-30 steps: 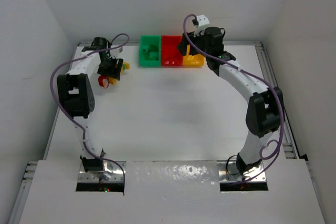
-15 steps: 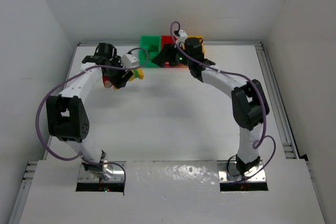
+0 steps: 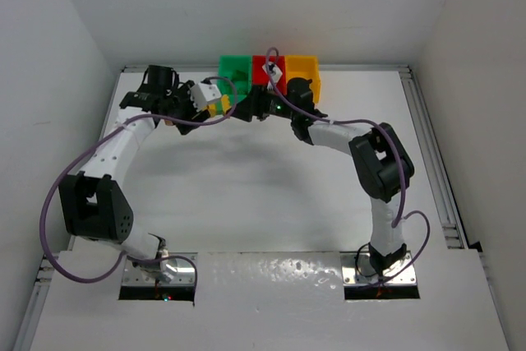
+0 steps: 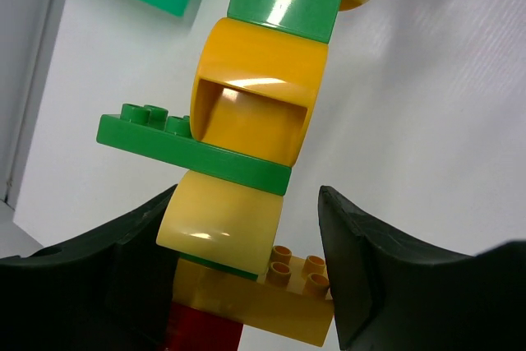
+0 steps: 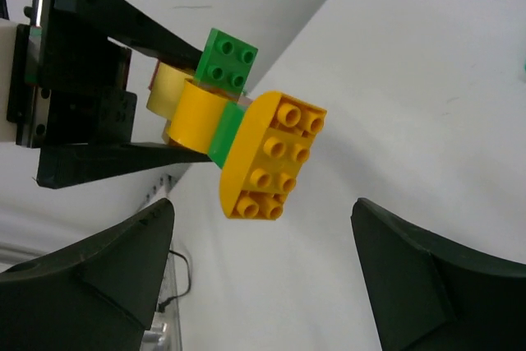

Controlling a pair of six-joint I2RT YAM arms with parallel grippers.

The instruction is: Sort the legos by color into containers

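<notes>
Yellow-green lego stack (image 4: 255,113) gripped in left claw (image 4: 246,203), right claw (image 5: 263,211) spread wide.

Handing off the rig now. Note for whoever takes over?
Left gripper: shut on a brick stack, yellow, green and red pieces clipped together, held in the air.
Right gripper: open, jaws either side of the stack's tip, not touching.
Green bin, red bin, yellow bin: side by side at the far edge; contents hard to see.
Done: nothing confirmed. Left: pull the stack apart, bin each piece by colour.
</notes>
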